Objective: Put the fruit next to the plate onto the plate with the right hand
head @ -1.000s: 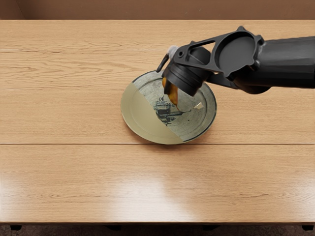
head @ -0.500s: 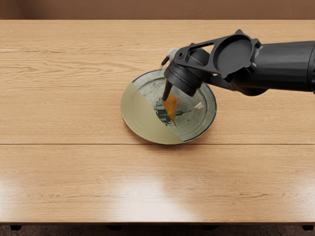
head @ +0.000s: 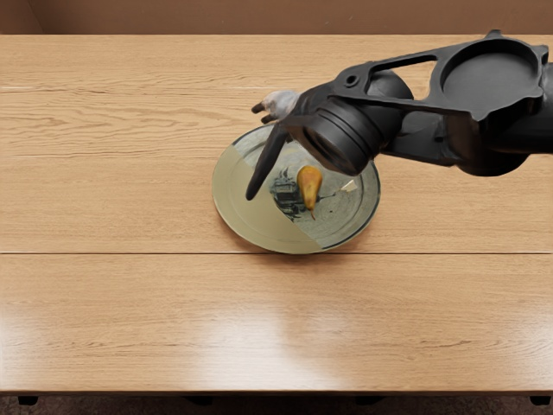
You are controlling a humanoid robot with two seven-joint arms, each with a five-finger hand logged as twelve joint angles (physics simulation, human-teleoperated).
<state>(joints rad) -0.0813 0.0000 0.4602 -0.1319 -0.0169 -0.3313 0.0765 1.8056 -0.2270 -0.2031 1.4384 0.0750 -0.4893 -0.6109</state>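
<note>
Squarely on plate [head: 251, 222], pear [head: 308, 183]; right hand [head: 271, 143] seemingly open over far rim.

Light wooden tabletop [head: 121, 311] before me, grain running left to right, plank seams [head: 104, 253] crossing full width. Pale glare on near boards. Brown wall [head: 259, 15] behind far edge. Small dark feet [head: 26, 400] below front edge.

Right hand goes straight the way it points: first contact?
Probably the plate, its pale left half: the right hand slants its extended finger down-left over it. The pear lies off that line. Height above the plate is unclear.
</note>
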